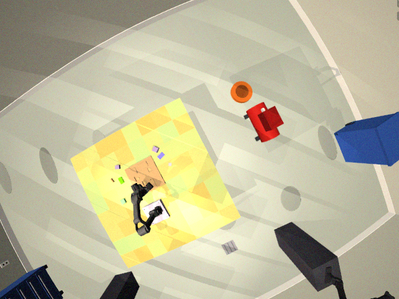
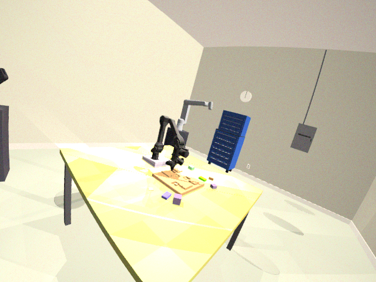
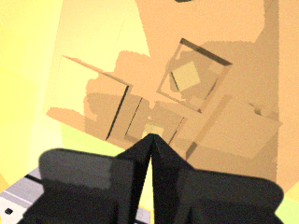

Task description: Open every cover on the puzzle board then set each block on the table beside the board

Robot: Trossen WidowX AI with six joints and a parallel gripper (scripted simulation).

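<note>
The tan puzzle board (image 1: 156, 170) (image 2: 182, 191) (image 3: 215, 19) lies on the table. In the wrist view, an uncovered well holds a pale yellow block (image 3: 186, 76). A second well, at the fingertips, shows another pale block (image 3: 153, 128), partly hidden by them. A flat tan cover (image 3: 229, 128) lies to the right of these wells, and a raised-edged panel (image 3: 105, 100) lies to the left. More pale blocks show in the board in the top view, too small to judge well. My gripper (image 2: 172, 168) (image 3: 152, 137) is shut and empty, over the board's edge nearest the arm base.
Around the board lie a purple cube (image 1: 155, 149) (image 2: 177, 199), a violet block (image 1: 160, 156) (image 2: 166, 195), a small purple block (image 1: 117, 167) (image 2: 213, 185), a green block (image 1: 121, 180) (image 2: 202, 178), a brown piece (image 1: 112, 180) (image 2: 211, 178) and a teal block (image 1: 123, 200) (image 2: 191, 167).
</note>
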